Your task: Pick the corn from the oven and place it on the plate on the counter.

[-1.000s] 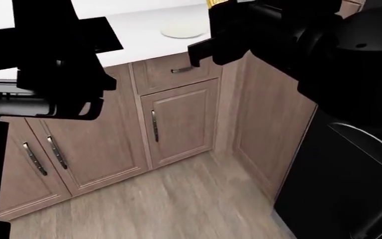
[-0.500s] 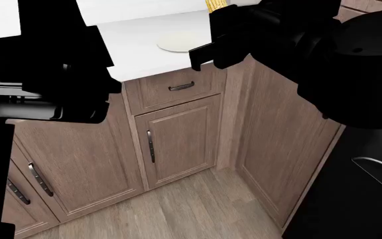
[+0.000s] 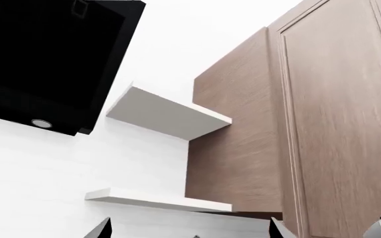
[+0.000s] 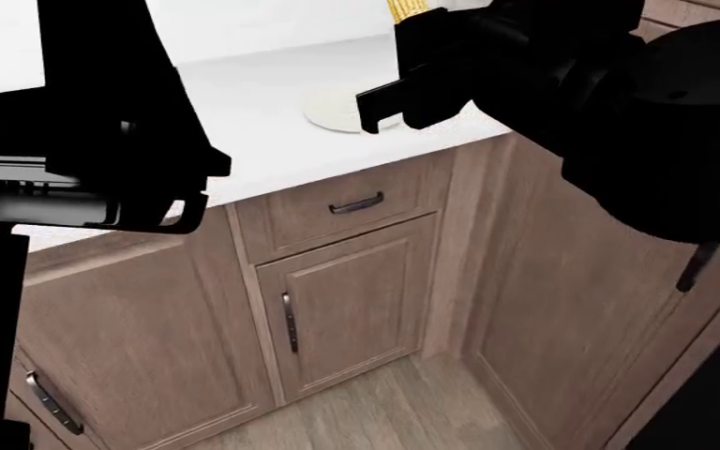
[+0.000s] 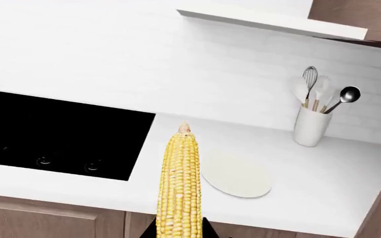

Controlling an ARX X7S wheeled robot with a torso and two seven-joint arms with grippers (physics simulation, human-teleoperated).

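Observation:
The yellow corn (image 5: 179, 188) stands lengthwise out of my right gripper (image 5: 179, 232), which is shut on its lower end. In the head view only the corn's yellow tip (image 4: 405, 9) shows above the black right gripper (image 4: 412, 28). The round cream plate (image 5: 235, 174) lies on the white counter (image 5: 323, 168), just beyond and beside the corn's tip. In the head view the plate (image 4: 333, 111) is partly hidden behind the right gripper. My left gripper (image 3: 190, 234) is open, pointing up at the wall with nothing between its fingers. The oven is mostly out of view.
A black cooktop (image 5: 58, 134) is set into the counter beside the plate. A white utensil holder (image 5: 309, 126) stands by the wall. White shelves (image 3: 167, 116), a black hood (image 3: 51, 59) and a wood wall cabinet (image 3: 323, 114) hang above. Brown base cabinets (image 4: 335, 281) run below the counter.
The head view has shifted: counter and plate sit lower and larger in it, and the black appliance at the right has slid mostly out. The right gripper still holds the corn.

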